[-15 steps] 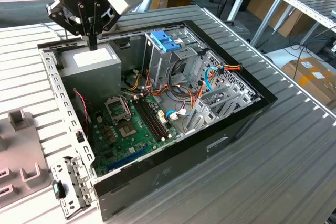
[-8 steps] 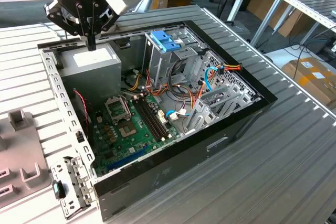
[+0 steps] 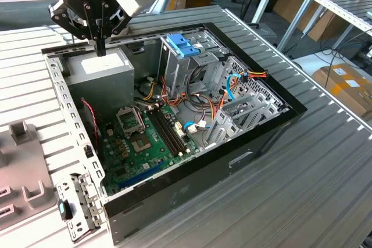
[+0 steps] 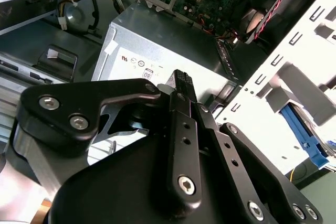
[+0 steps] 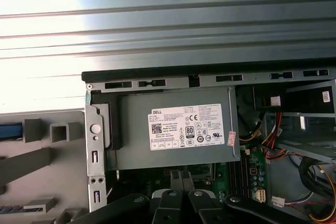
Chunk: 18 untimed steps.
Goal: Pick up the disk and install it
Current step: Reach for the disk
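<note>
Gripper (image 3: 100, 49) poised above the grey power-supply box (image 3: 100, 72), fingers pressed together on nothing.
In the second wrist view the black fingertips (image 4: 181, 81) point at the box's white-stickered top (touching or just clear of it, I cannot tell); the box sits inside the open computer case (image 3: 192, 185), in the corner at the exterior view's left. Where the disk lies I cannot tell.

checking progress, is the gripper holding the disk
No, the gripper hangs shut and empty above the grey power-supply box.
</note>
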{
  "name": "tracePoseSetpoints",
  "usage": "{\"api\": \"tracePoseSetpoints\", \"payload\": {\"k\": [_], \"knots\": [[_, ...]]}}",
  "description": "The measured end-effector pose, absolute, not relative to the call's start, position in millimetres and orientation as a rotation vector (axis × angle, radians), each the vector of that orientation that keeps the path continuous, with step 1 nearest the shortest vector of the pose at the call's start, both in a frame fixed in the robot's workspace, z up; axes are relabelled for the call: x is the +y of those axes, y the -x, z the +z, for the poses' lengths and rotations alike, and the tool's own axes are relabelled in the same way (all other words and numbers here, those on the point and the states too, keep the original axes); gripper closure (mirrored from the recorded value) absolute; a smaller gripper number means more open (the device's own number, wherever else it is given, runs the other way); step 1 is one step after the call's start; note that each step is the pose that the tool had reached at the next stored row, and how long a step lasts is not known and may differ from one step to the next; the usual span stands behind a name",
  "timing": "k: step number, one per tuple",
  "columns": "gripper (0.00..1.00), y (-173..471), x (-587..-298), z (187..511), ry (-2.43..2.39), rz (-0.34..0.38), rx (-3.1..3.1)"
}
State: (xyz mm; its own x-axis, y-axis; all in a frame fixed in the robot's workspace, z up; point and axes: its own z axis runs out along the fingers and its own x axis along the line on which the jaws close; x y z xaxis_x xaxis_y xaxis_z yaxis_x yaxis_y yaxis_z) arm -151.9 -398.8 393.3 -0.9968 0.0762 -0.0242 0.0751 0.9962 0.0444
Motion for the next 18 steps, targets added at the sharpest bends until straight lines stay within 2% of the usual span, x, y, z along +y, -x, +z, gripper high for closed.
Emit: {"api": "tracePoseSetpoints", "payload": {"k": [18], "knots": [[0.89, 179, -399, 393, -0.118, 0.068, 3.113]]}}
